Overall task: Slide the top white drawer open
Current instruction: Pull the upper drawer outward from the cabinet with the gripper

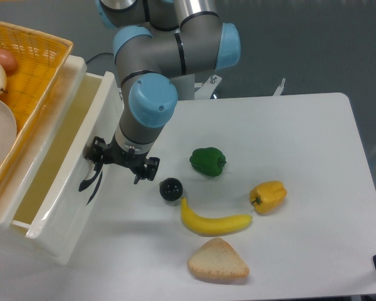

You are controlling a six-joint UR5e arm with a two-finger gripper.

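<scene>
The UR5e arm is reaching down from the far edge of the table toward its left side, grey links and pale blue joint caps folding over one another. Its wrist is pointing steeply downward, carrying the black two-finger gripper (121, 164) low at the left. The jaws are lying crosswise, and they stand open.

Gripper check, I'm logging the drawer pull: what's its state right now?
Gripper: at the black handle of the top white drawer, which is partly open; the jaws are open, not clamped.

Pincer (106, 162) at handle (89, 180), top white drawer (62, 182) partly open
</scene>
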